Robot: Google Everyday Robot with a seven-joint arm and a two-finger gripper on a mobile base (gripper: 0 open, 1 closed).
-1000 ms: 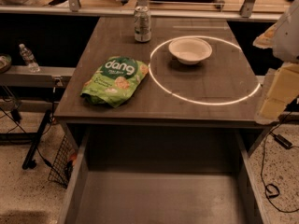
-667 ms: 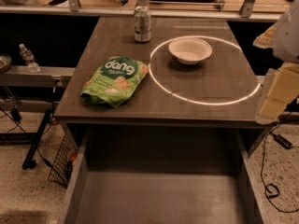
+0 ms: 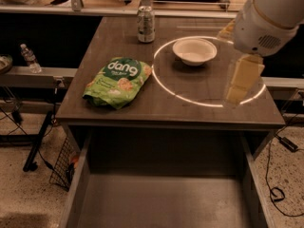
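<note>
The open drawer (image 3: 161, 203) sits below and left of my gripper (image 3: 240, 82), which hangs over the table (image 3: 118, 37); it is open and empty. The bowl (image 3: 194, 51) lies just beyond it, leftward. A careless sweep, I judge, could knock the bowl toward the bag (image 3: 118, 81) or the can (image 3: 146, 24).

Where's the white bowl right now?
In the camera view the white bowl sits on the right half of the table, inside the light ring, right of the soda can. The claw hovers to its right, nearer the camera.
</note>
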